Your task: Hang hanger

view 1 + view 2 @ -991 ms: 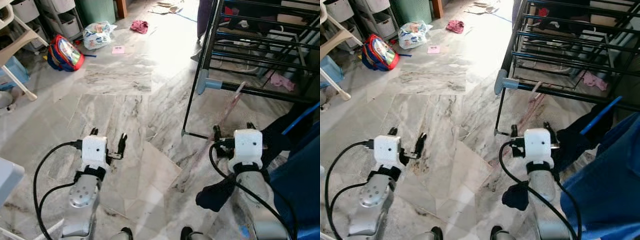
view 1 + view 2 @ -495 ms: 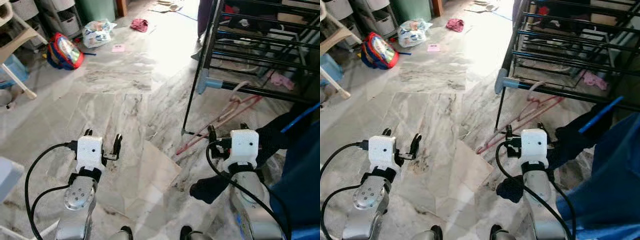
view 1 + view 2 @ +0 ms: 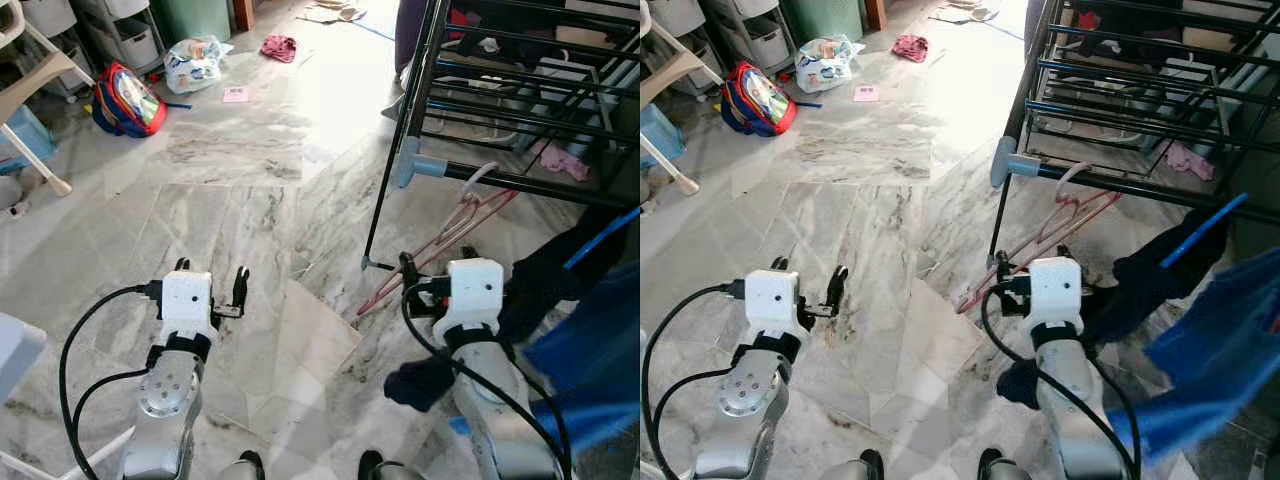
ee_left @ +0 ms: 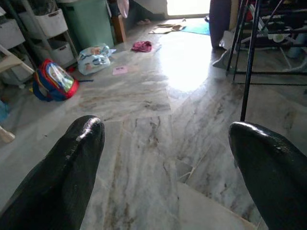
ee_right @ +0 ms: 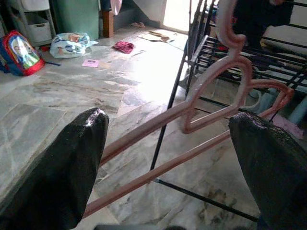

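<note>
The left gripper (image 3: 211, 280) hovers idle above the floor (image 3: 250, 200), fingers spread and empty. Further right, the pink hanger (image 3: 440, 240) has its hook over the rack (image 3: 480, 180) rail, the right gripper (image 5: 163, 158) just behind it, fingers spread around its arms without pinching. The hanging step looks nearly done; next calls for drawing that gripper back without snagging.

Left gripper (image 3: 211, 282) held forward and low, fingers (image 4: 67, 163) spread apart, right gripper (image 3: 435, 268) likewise extended forward, fingers (image 5: 57, 163) parted, both silver arms bent.
</note>
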### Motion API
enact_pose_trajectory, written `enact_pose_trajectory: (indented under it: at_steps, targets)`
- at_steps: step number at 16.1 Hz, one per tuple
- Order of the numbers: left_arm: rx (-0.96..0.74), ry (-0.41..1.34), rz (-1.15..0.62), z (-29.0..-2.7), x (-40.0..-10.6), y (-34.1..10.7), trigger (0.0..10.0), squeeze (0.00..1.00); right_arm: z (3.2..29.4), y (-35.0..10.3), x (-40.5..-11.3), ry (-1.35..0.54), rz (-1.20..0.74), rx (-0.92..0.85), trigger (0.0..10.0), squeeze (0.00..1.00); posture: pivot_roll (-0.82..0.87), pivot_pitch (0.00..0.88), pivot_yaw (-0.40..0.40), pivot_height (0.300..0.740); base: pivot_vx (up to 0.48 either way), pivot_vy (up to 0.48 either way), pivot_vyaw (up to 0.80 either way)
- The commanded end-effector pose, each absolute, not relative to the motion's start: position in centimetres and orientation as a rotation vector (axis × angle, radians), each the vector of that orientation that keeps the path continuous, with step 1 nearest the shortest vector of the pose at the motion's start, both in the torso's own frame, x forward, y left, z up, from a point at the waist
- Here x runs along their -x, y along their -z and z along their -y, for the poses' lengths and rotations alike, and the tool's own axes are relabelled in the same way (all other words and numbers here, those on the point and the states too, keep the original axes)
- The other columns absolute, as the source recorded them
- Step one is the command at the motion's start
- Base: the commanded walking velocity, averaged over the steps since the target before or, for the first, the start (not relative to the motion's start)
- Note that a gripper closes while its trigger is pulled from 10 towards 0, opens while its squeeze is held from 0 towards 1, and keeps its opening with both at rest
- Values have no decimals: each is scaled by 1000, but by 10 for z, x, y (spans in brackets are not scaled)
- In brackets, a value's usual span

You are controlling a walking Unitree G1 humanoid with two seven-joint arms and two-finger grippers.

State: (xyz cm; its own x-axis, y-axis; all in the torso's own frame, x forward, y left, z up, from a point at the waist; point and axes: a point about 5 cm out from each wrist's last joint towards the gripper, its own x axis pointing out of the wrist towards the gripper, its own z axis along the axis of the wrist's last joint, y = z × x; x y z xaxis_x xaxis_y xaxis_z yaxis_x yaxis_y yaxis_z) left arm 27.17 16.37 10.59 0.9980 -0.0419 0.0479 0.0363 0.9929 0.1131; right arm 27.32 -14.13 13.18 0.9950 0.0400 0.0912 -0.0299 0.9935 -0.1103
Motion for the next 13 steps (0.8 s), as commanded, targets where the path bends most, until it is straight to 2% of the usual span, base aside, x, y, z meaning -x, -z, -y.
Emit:
enact_pose_trajectory:
  at_steps: [1,10,13]
  targets:
    - [-118,16,22,-168,-271,-101,10000,0,142,-130,-273,-34,91,103,10000,0,123,225,1,740,0,0,0]
    - [-121,46,-3,-168,-275,-95,10000,0,143,-126,-272,-18,69,75,10000,0,116,238,23,740,-261,0,0]
    - [-129,54,-17,-168,-277,-90,10000,0,145,-122,-271,-11,52,75,10000,0,107,210,21,740,-270,0,0]
